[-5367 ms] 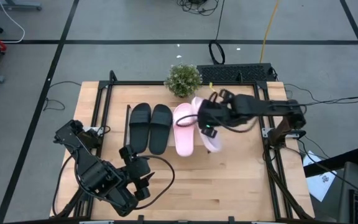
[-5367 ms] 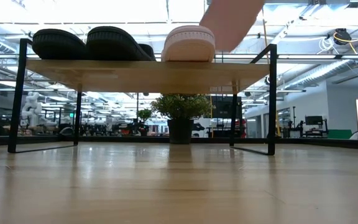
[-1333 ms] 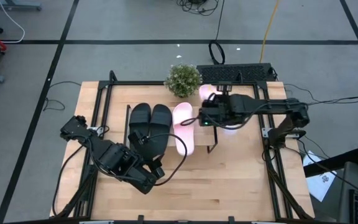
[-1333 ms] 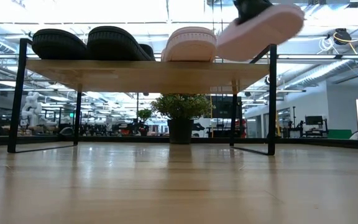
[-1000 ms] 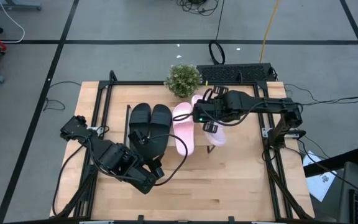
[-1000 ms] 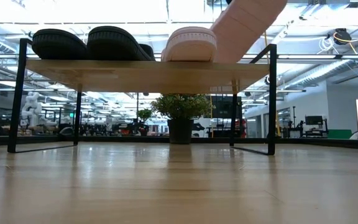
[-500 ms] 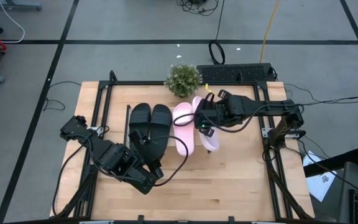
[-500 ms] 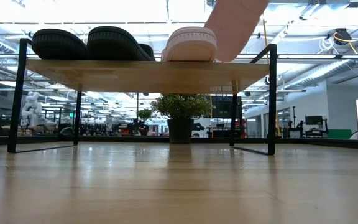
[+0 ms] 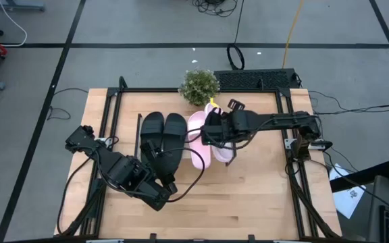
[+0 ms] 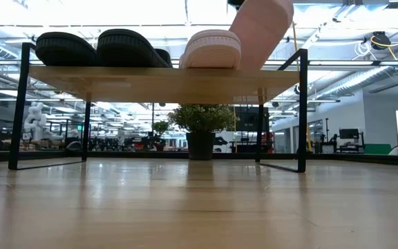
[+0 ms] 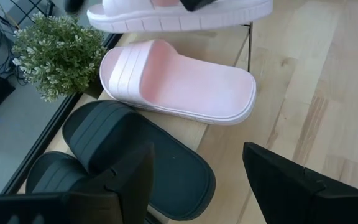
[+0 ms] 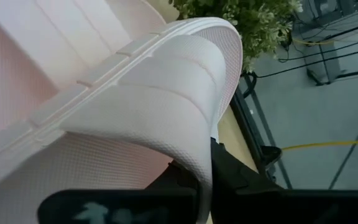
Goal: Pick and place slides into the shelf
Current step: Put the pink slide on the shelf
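Since half a second ago your right gripper (image 9: 216,132) has slid the second pink slide (image 9: 223,150) closer to its mate (image 9: 200,145) | it hangs tilted above the shelf (image 10: 164,76), clamped at the strap | left gripper (image 9: 155,187) waits, fingers apart | foam looks light, bendy: keep hold near the strap

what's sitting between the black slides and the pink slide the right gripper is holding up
The other pink slide, flat on the shelf. High view shows it right of the black slides, beside the held pink slide in the right gripper.

Three slides (image 9: 174,136) lie on the shelf (image 10: 164,75); fourth pink slide (image 10: 260,31) tilted above.
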Motion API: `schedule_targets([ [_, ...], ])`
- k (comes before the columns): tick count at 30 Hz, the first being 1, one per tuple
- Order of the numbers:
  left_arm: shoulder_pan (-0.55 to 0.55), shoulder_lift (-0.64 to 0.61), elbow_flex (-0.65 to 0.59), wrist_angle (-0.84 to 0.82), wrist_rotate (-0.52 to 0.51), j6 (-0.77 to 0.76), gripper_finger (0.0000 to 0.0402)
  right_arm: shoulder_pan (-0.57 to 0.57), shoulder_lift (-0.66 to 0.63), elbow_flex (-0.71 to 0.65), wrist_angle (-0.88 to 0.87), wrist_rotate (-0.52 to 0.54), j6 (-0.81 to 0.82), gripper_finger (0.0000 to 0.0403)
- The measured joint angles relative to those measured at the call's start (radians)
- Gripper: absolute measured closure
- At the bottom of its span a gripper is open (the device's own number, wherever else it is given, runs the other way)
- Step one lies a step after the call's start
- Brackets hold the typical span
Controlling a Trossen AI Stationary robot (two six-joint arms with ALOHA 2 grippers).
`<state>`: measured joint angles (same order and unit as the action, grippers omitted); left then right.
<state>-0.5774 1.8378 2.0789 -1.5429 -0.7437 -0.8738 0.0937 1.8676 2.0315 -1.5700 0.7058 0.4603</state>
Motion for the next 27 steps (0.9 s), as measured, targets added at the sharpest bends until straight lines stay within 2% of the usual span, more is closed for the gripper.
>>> schedule_targets([
  [9,0.0,0.0,0.0,0.0,0.0,0.005,0.0158,0.0,0.03,0.0,0.0,0.002,-0.052,0.0403],
  [27,0.0,0.0,0.0,0.002,-0.01,0.008,0.0158,-0.002,0.03,0.0,-0.001,0.0,-0.054,0.0403],
])
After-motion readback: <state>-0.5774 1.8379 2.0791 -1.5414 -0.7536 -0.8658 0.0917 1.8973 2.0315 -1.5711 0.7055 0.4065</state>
